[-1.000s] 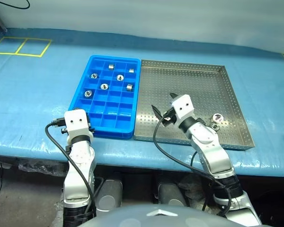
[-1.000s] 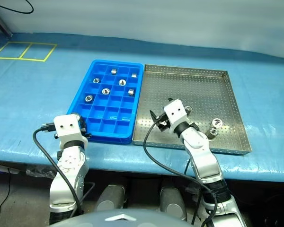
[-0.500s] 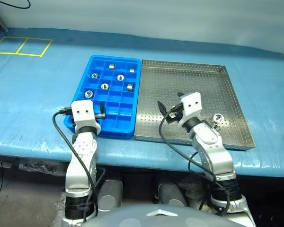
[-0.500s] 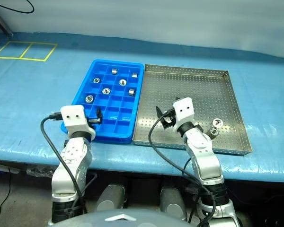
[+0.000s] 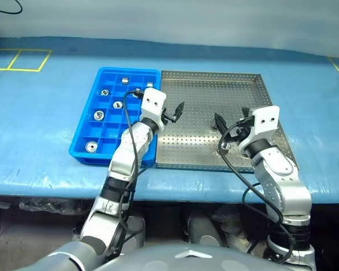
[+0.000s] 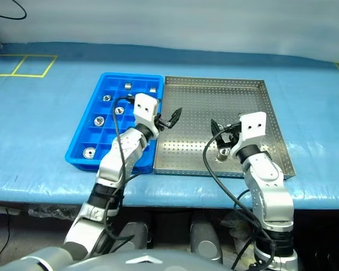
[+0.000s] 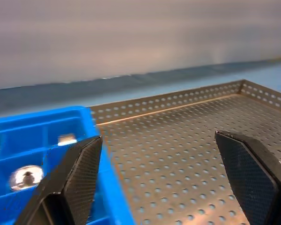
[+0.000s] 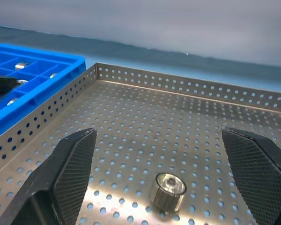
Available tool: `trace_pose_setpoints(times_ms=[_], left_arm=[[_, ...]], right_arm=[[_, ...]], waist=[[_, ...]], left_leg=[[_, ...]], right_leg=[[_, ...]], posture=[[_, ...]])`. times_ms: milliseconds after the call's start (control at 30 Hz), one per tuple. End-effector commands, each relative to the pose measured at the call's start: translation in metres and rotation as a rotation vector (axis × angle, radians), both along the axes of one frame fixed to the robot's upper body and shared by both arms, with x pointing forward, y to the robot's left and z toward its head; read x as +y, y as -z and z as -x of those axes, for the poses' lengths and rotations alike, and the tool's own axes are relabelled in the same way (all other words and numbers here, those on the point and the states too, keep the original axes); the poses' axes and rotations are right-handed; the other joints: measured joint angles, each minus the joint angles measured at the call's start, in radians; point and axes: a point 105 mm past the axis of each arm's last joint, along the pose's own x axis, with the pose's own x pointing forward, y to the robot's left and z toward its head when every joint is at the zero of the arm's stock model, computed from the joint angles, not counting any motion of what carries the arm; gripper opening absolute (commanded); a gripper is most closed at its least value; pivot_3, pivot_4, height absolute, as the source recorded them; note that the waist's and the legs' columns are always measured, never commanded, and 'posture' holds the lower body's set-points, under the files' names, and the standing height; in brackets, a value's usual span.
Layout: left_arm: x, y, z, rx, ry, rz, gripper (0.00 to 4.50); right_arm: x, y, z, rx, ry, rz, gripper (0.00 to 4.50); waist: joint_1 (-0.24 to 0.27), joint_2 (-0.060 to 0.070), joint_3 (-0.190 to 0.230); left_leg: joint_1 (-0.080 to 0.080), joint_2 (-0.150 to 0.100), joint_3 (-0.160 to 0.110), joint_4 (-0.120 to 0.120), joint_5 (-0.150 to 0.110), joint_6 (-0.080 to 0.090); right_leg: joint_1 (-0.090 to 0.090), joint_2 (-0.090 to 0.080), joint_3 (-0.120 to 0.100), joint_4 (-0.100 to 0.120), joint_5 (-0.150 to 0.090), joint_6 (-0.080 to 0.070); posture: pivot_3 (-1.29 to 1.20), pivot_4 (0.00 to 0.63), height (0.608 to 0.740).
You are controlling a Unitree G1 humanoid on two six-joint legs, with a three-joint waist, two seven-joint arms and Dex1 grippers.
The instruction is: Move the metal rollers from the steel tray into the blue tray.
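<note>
Blue tabletop [image 5: 39,107], 1 roller [image 8: 167,190] between claw fingers [image 8: 68,173]

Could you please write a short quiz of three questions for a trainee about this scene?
1. True or false: the left hand holds a roller.
2. Which tray holds the roller seen between the right hand's fingers?
A. blue tray
B. steel tray
3. Fill in: both hands are ___ (open/shut).

Key:
1. False, its fingers are empty.
2. B.
3. open.
</note>
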Motion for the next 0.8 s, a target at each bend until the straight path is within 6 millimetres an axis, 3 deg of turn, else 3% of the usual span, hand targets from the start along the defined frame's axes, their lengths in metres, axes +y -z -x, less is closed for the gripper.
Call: trace_pose_setpoints(times_ms=[33,367,800], left_arm=[[-0.027,-0.009,-0.008,-0.045,0.096,-0.014,4.18],[-0.075,0.017,-0.026,0.039,0.249,-0.075,4.18],[-0.106,0.028,-0.018,0.091,0.375,-0.06,4.18]], right_arm=[[-0.001,-0.012,0.01,-0.023,-0.015,0.029,4.5],[-0.011,-0.005,0.024,0.01,0.066,0.045,4.5],[-0.022,-0.001,0.04,0.027,0.138,0.051,4.5]], waist=[[-0.014,0.001,0.0],[-0.055,0.001,0.001],[-0.111,0.001,0.001]], left_leg=[[0.0,0.0,0.0,0.0,0.0,0.0],[-0.001,0.0,0.001,0.002,0.0,0.0],[-0.001,-0.001,0.002,0.001,0.0,0.001]], right_leg=[[0.0,0.0,0.0,0.0,0.0,0.0],[-0.001,0.0,0.001,0.0,0.0,0.002],[-0.001,0.0,0.003,0.0,0.0,0.004]], posture=[[-0.06,0.15,0.74],[-0.15,0.15,0.74],[-0.25,0.15,0.74]])
